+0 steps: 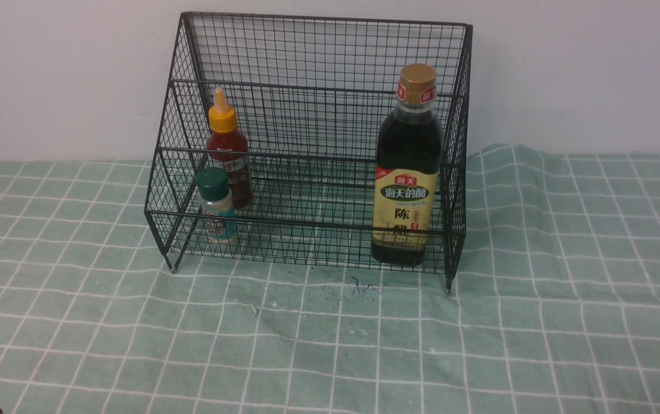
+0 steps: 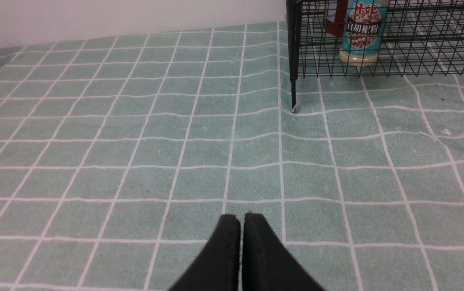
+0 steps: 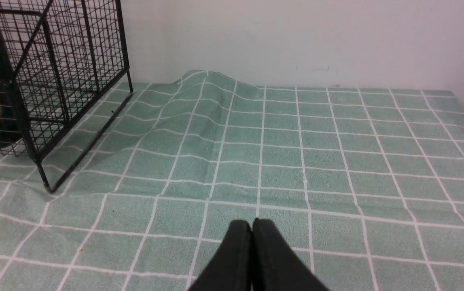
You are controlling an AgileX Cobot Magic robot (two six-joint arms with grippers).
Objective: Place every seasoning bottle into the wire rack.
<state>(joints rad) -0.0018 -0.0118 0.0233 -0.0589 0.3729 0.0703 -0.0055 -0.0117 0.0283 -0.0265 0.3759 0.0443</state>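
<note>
Black wire mesh forms the two-tier rack (image 1: pixel 318 115), which stands on short legs on a green checked cloth (image 1: pixel 330 345) against a pale wall (image 1: pixel 583 69). All three bottles already stand upright on its lower tier: the tall dark vinegar bottle (image 1: pixel 407 172) with tan cap and yellow label at the robot's right end, the small red sauce bottle (image 1: pixel 228 149) with orange nozzle cap at the left end, and the tiny green-capped shaker (image 1: pixel 216 207) just in front of the sauce bottle, overlapping it in the front view. Only a dark bit of the left arm shows in that front view. The left wrist view fills this in: the left gripper (image 2: pixel 241 220) hovers over bare cloth with its black fingers pressed together, empty, well apart from the rack's front leg (image 2: pixel 293 93), and it best shows the shaker's teal label with printed beans and its pale contents. The right wrist view shows the right gripper (image 3: pixel 252 226) likewise closed on nothing, over open cloth, with the rack's right end wall and a sliver of yellow label at the frame edge, plus a raised fold (image 3: pixel 207 85) in the cloth by the wall, which the front view shows only faintly.
</note>
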